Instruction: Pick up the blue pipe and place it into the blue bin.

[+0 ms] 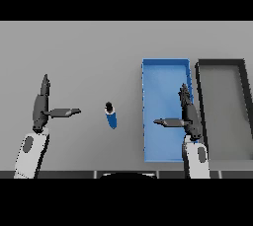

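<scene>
Grey table (89,52) bears blue pipe (111,115), blue bin (165,64), dark bin (220,63).

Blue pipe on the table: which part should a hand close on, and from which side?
Grip the blue pipe around its blue body, below the dark end. It lies apart from everything, between the left hand and the blue bin, so coming from above looks easiest. The right hand hovers open over the bin; the left is also open.

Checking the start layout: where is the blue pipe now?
In the head view the blue pipe stands on the grey table near centre, between the left hand and the blue bin.
</scene>
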### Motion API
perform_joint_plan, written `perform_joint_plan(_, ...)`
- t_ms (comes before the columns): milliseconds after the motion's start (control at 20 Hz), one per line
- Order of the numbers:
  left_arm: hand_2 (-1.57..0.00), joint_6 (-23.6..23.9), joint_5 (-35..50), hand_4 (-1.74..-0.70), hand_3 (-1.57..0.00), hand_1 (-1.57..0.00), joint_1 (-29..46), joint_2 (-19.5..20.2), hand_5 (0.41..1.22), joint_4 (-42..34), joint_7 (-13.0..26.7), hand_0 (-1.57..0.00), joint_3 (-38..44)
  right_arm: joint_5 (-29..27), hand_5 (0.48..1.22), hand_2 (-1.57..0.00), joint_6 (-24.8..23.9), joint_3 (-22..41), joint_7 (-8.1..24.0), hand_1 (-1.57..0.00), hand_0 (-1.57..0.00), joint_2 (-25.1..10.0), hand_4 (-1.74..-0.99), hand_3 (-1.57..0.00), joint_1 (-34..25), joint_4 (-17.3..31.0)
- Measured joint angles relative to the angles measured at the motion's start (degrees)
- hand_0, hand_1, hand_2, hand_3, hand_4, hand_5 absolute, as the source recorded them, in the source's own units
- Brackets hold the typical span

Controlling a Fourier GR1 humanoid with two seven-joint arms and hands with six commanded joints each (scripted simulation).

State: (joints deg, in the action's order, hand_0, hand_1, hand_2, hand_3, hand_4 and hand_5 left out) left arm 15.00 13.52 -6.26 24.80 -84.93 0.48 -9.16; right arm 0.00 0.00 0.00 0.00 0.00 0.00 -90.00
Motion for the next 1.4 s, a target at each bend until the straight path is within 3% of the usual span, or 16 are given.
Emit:
perform_joint_plan(300, 0.0, 0.39, -0.35, -0.97, 0.0, 0.0, -2.8, -0.62, 0.594, 1.78, 0.92, 0.0, -0.02, -0.42, 0.594, 0.0, 0.01, -1.19, 0.78, 0.0, 0.0, -0.81, -1.21, 0.0, -2.3, 1.97)
perform_joint_plan(350, 0.0, -6.8, -0.62, -0.97, 0.0, 0.0, -2.55, 3.45, 0.595, 1.42, -1.89, 0.0, -2.25, 3.98, 0.592, 0.0, 1.53, 1.19, -2.74, 0.0, 0.0, -4.78, -1.206, 0.0, -1.61, 0.56)
perform_joint_plan(450, 0.0, -14.57, -0.36, -0.97, 0.0, 0.0, -2.78, 8.0, 0.596, 2.81, -4.26, 0.0, -3.4, 9.17, 0.588, 0.0, 2.48, 4.03, -5.43, 0.0, 0.0, -8.32, -1.195, 0.0, 0.59, -1.65)
perform_joint_plan(850, 0.0, -24.0, 0.31, -0.98, 0.0, 0.0, -0.48, 11.37, 0.578, -0.32, -9.76, 0.0, -6.69, 10.95, 0.579, 0.0, 3.06, 5.48, -3.3, 0.0, 0.0, -9.39, -1.194, 0.0, 0.82, -3.52)
perform_joint_plan(950, 0.0, -26.24, 0.4, -1.0, 0.0, 0.0, 0.76, 12.7, 0.548, -3.67, -8.47, 0.0, -8.57, 10.79, 0.581, 0.0, 3.12, 5.55, -2.64, 0.0, 0.0, -9.18, -1.209, 0.0, 0.31, -3.56)
perform_joint_plan(1150, 0.0, -28.25, -0.71, -1.05, 0.0, 0.0, 1.86, 13.56, 0.483, -9.79, -0.34, 0.0, -13.57, 9.59, 0.573, 0.0, 3.47, 5.31, -2.52, 0.0, 0.0, -8.54, -1.228, 0.0, -0.44, -3.32)
perform_joint_plan(1400, 0.0, -29.05, -5.39, -1.11, 0.0, 0.0, 1.2, 9.97, 0.463, -10.41, 0.11, 0.0, -19.18, 10.3, 0.57, 0.0, 3.86, 5.79, -3.11, 0.0, 0.0, -9.2, -1.212, 0.0, 0.72, -4.33)
